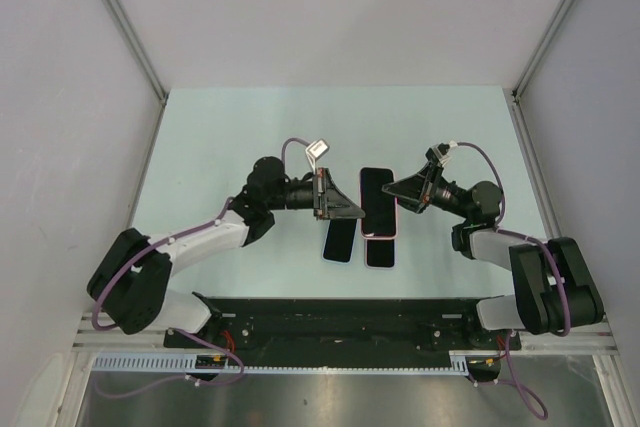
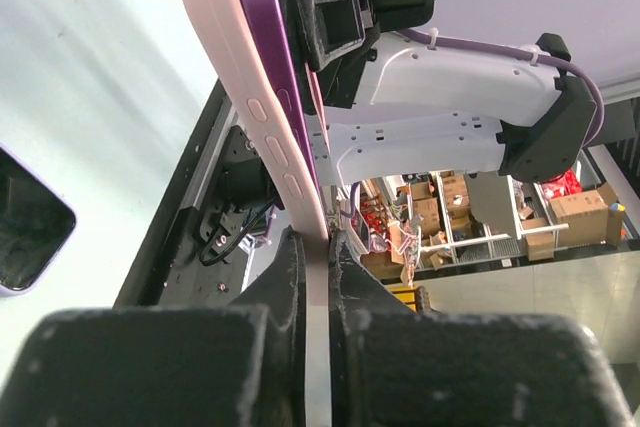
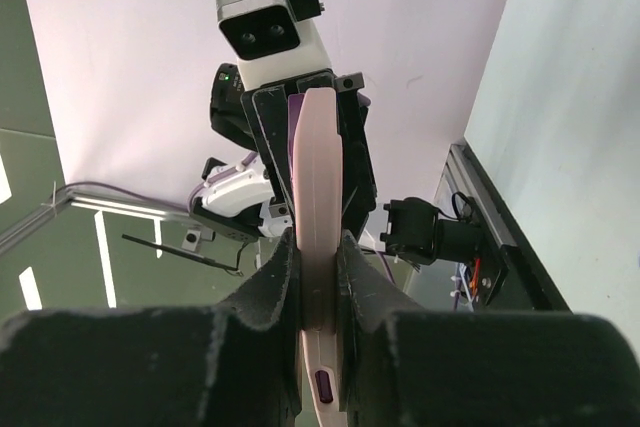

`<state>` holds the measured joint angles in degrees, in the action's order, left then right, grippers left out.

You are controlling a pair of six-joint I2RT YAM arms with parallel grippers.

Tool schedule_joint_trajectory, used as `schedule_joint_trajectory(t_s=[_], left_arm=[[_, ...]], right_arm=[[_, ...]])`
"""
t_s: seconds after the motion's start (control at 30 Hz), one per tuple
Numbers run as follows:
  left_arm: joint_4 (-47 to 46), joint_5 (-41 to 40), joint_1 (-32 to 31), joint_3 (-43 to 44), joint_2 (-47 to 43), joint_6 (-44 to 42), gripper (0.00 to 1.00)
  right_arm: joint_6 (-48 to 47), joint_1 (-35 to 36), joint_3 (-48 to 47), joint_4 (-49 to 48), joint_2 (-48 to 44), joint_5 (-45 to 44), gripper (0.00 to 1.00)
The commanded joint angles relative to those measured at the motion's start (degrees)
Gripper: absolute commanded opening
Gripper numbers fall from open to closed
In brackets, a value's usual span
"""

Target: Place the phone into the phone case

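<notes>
A pink phone case (image 1: 377,202) with a purple phone in it hangs above the table's middle, held between both grippers. My left gripper (image 1: 356,210) is shut on its left edge, my right gripper (image 1: 393,190) on its right edge. In the left wrist view the pink case (image 2: 262,107) runs edge-on up from my left gripper (image 2: 318,243), with the purple phone (image 2: 265,17) seated along it. In the right wrist view the case (image 3: 318,162) is clamped in my right gripper (image 3: 318,243), and a purple phone edge (image 3: 296,112) shows near the left gripper.
A dark phone (image 1: 338,242) lies flat on the table under the left gripper; it may be the dark one at the left edge of the left wrist view (image 2: 25,237). A second phone with a pink rim (image 1: 380,253) lies beside it. The black base rail (image 1: 340,319) runs along the near edge.
</notes>
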<state>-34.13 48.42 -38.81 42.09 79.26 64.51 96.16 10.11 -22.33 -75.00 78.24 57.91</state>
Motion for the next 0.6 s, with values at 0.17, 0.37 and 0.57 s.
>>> schedule_joint_trajectory(t_s=[0.17,0.37,0.57], left_arm=[[13.99,-5.62,-0.39,3.09,-2.7,-13.26,0.0],[9.72,-6.5,0.84,1.51,-5.43,-9.51,0.56],[0.48,-2.9,-0.3,-1.56,-4.91,-3.08,0.64]], right_arm=[[3.68,1.32,-2.11,-16.05,0.69,-0.61,0.03],[4.47,1.67,-1.93,-16.05,-2.55,-0.25,0.0],[5.36,1.49,-1.93,-16.05,-3.97,-3.41,0.0]])
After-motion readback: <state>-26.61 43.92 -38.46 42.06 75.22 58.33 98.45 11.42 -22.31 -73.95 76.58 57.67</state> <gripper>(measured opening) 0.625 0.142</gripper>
